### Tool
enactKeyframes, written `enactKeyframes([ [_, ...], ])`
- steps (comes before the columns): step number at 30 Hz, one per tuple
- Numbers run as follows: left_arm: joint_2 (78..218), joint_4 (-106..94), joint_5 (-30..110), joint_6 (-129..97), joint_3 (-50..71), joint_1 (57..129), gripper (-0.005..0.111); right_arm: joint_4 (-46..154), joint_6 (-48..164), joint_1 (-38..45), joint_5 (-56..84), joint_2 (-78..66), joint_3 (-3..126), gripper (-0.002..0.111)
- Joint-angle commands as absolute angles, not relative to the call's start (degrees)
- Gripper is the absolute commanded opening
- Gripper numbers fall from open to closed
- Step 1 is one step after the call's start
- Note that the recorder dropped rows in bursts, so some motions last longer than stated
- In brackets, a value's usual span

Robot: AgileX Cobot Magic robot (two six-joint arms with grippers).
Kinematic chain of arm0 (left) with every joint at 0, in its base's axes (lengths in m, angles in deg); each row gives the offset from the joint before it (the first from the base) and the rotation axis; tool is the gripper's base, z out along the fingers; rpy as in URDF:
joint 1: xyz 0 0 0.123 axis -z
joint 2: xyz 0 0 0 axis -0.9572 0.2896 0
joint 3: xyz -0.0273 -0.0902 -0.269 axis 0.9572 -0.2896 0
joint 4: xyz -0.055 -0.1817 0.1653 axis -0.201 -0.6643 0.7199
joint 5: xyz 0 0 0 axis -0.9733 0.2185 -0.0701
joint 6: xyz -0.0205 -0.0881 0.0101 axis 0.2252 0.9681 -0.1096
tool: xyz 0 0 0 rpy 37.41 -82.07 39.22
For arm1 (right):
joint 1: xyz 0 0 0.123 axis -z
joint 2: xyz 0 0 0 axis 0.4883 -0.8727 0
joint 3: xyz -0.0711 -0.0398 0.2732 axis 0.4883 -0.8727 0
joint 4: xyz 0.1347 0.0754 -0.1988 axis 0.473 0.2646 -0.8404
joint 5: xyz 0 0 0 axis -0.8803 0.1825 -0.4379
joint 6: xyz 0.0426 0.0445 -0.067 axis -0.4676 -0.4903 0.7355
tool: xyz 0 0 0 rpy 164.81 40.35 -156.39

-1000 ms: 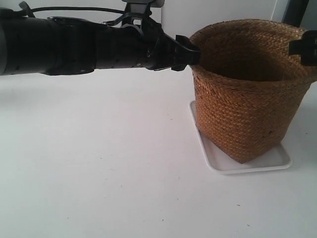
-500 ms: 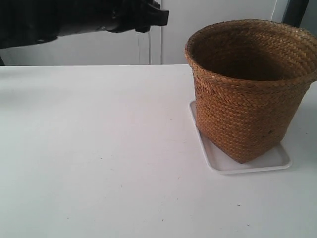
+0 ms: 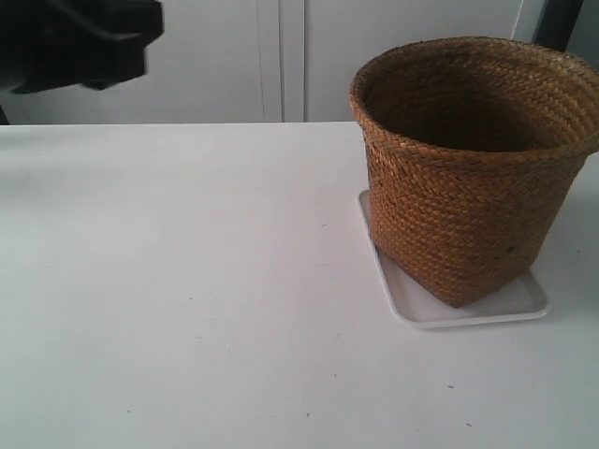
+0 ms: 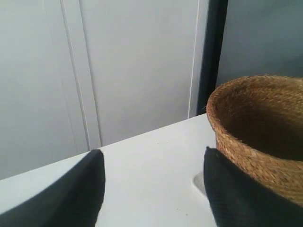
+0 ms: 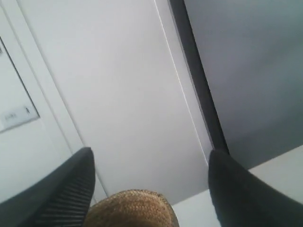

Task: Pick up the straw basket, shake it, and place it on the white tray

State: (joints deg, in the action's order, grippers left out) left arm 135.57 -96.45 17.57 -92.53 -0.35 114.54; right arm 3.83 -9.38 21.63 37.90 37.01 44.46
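The brown woven straw basket (image 3: 473, 168) stands upright on the white tray (image 3: 510, 301) at the right of the exterior view. Nothing holds it. The arm at the exterior view's left (image 3: 80, 42) is pulled back to the top left corner, far from the basket. My left gripper (image 4: 154, 158) is open and empty, with the basket (image 4: 262, 127) beyond one finger and a sliver of the tray (image 4: 199, 183) beside it. My right gripper (image 5: 150, 158) is open too, with the basket's rim (image 5: 132, 208) low between its fingers. That right arm is out of the exterior view.
A white tabletop (image 3: 187, 281) spreads around the tray. White cabinet panels (image 3: 281, 56) stand behind the table, with a dark vertical strip (image 3: 560, 23) at the far right.
Both grippers have let go of the basket's rim. The arm at the exterior view's left has drawn back to the top left corner, and the other gripper has left that view. The basket stayed put.
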Motion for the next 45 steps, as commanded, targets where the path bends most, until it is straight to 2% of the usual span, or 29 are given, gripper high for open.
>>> enactKeyframes([
  [1,122.0,-85.3,21.7,-80.4,-10.4,114.5,0.064,4.9,-9.9,21.9,38.2,50.5,38.1,0.063],
  [6,109.8,-70.7,20.0,-65.3,-22.7,114.5,0.064,5.5,-9.9,21.9,36.4,64.9,32.2,0.063],
  [14,98.3,-39.7,14.4,-38.9,-39.6,114.5,0.064,8.1,-8.4,21.8,41.5,65.6,29.1,0.063],
  [22,93.0,-33.1,12.2,-34.2,-50.0,114.5,0.064,9.1,-8.3,21.8,43.1,65.6,29.1,0.063],
  [24,92.5,-26.0,9.2,-28.3,-50.5,114.5,0.064,9.1,-8.3,21.8,43.6,65.6,29.1,0.063],
  [29,92.1,3.7,11.3,-11.1,-50.5,114.5,0.064,9.1,-8.3,21.8,43.9,65.6,29.1,0.063],
  [32,92.1,13.0,13.6,-1.8,-50.5,114.5,0.064,9.1,-8.3,21.8,43.9,65.6,29.1,0.063],
  [36,92.1,12.2,21.7,11.4,-50.5,114.5,0.064,9.1,-8.3,21.8,43.9,65.6,29.1,0.063],
  [41,92.1,12.2,32.7,12.3,-50.5,114.5,0.064,9.1,-8.3,21.8,43.9,65.6,29.1,0.063],
  [45,92.1,8.4,31.0,13.6,-50.5,114.5,0.064,9.1,-8.3,21.8,43.9,65.6,29.1,0.063],
])
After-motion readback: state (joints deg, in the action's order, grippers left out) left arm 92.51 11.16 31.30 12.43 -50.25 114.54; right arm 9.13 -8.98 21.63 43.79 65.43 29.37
